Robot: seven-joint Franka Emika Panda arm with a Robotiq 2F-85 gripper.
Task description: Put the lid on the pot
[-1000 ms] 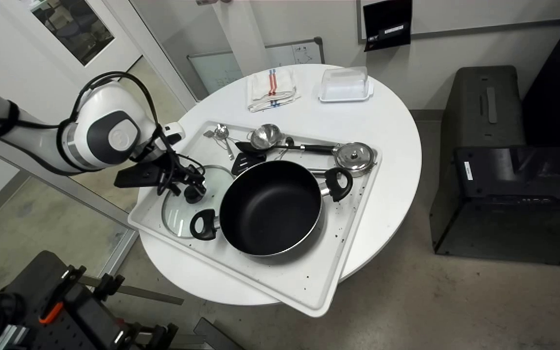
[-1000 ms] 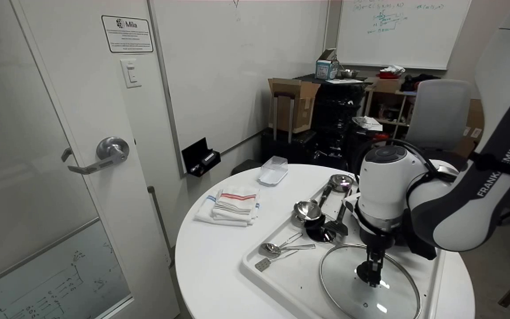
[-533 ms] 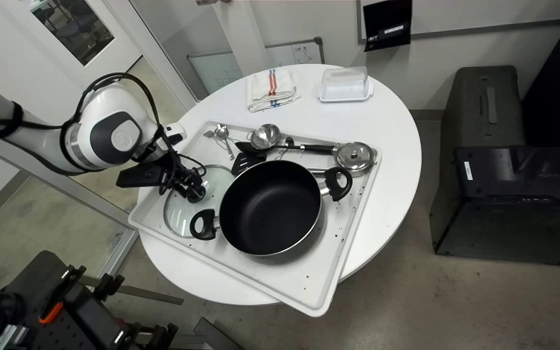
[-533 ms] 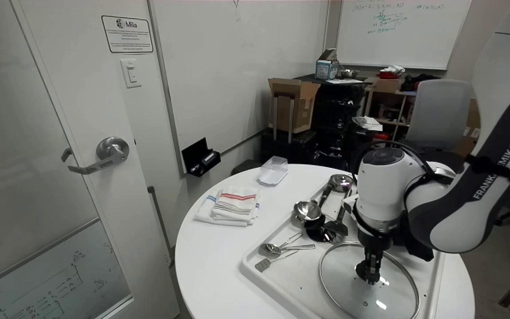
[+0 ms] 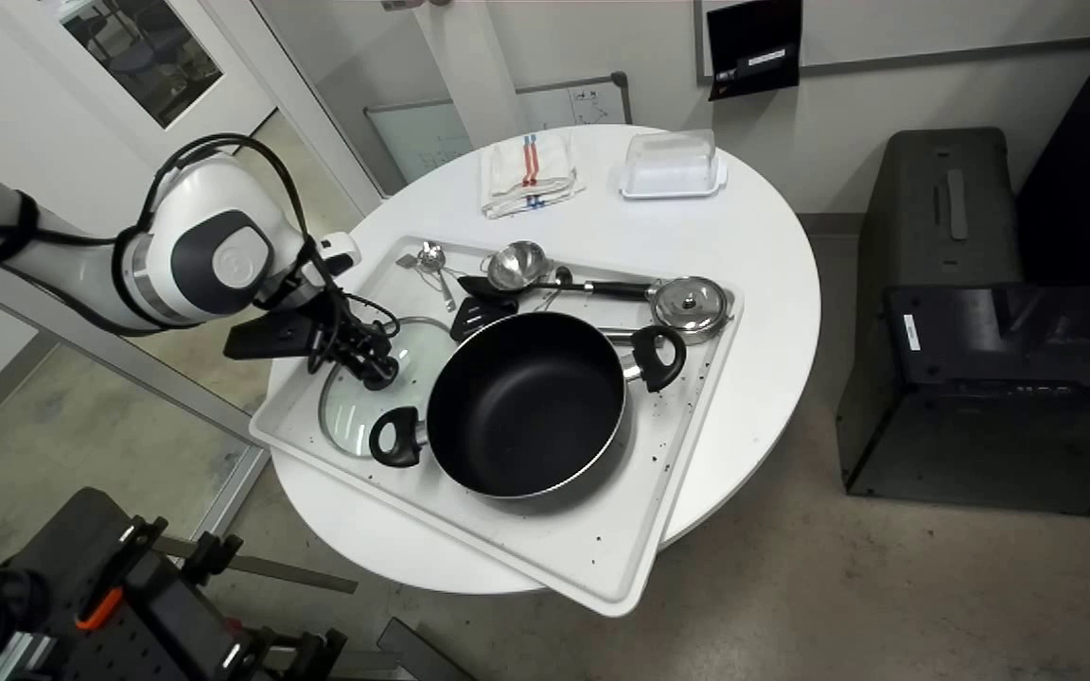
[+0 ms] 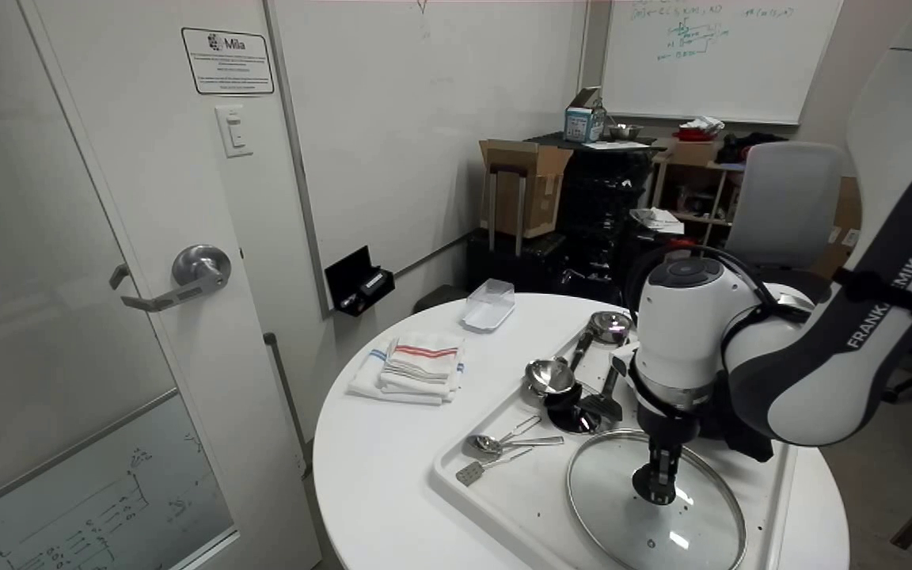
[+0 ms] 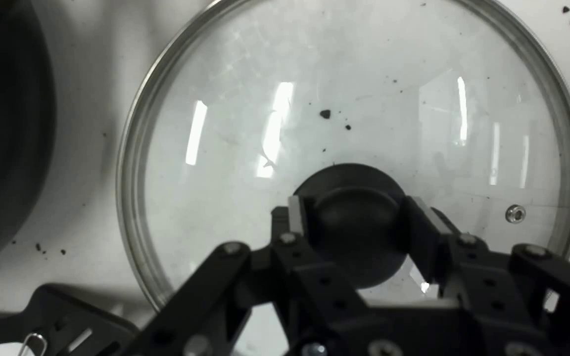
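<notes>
End effector [image 7: 356, 215] part-spread; tight on lid's [image 7: 364, 133] knob [image 7: 354, 237]

Free room above pot [image 5: 526, 407], one handle [image 5: 409, 437] an obstacle beside lid [image 5: 418, 365].

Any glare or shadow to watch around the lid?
Wrist view: bright streaks of reflected light on the lid, a soft shadow on the tray beside the pot; in an exterior view, bright glints on the lid near the end effector.
</notes>
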